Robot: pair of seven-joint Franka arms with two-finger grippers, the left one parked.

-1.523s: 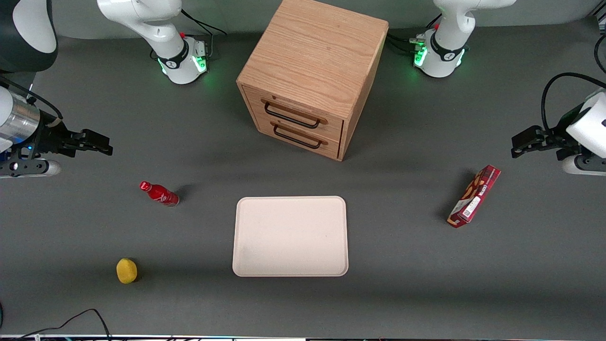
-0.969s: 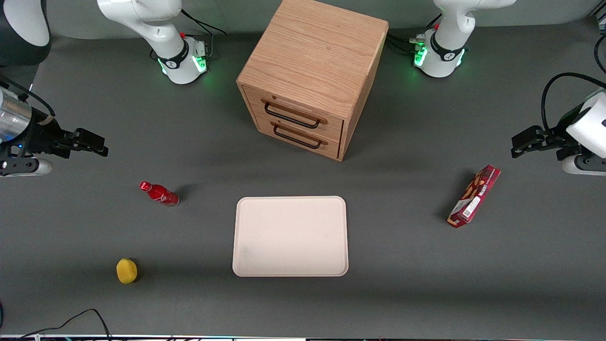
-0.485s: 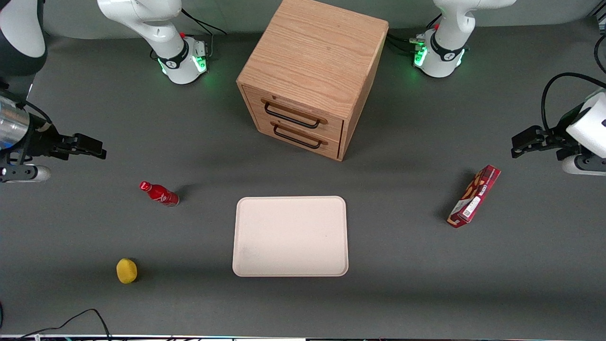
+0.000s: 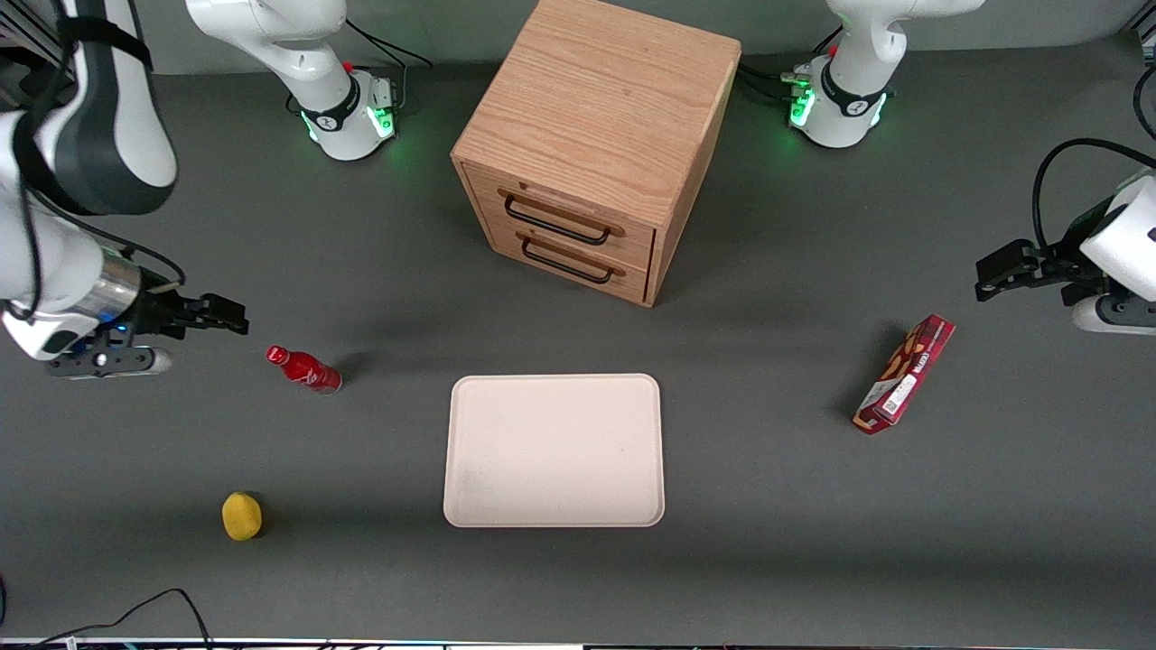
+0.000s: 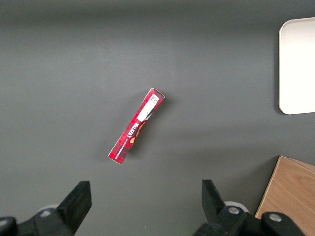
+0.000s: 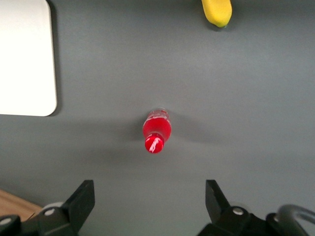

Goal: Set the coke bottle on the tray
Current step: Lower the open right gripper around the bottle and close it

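**End effector hangs open above the table near the upright coke bottle**

The small glossy red coke bottle (image 4: 304, 369) with its red cap stands upright on the dark grey table (image 4: 768, 542), apart from everything else. From the wrist camera it shows cap-first (image 6: 156, 131), standing between the lines of the two spread fingers but well below them.

The black two-finger end effector (image 4: 221, 315) of the working arm hangs above the table, near the bottle and a little farther from the front camera than it, toward the working arm's end of the table. Its fingers (image 6: 81, 199) stand wide apart with nothing between them; it holds nothing and touches nothing.

The large flat cream-white rectangular tray (image 4: 554, 515) with rounded corners lies flat on the table, nearer the front camera than the light wooden two-drawer cabinet (image 4: 596, 135), and nothing lies on it. The bottle stands well apart from the tray, off the tray's edge on the working arm's side.

A small yellow lemon-shaped object (image 4: 241, 515) lies on the table, nearer the front camera than the bottle. A flat red rectangular snack box (image 4: 905, 374) lies toward the parked arm's end of the table, well apart from the tray.
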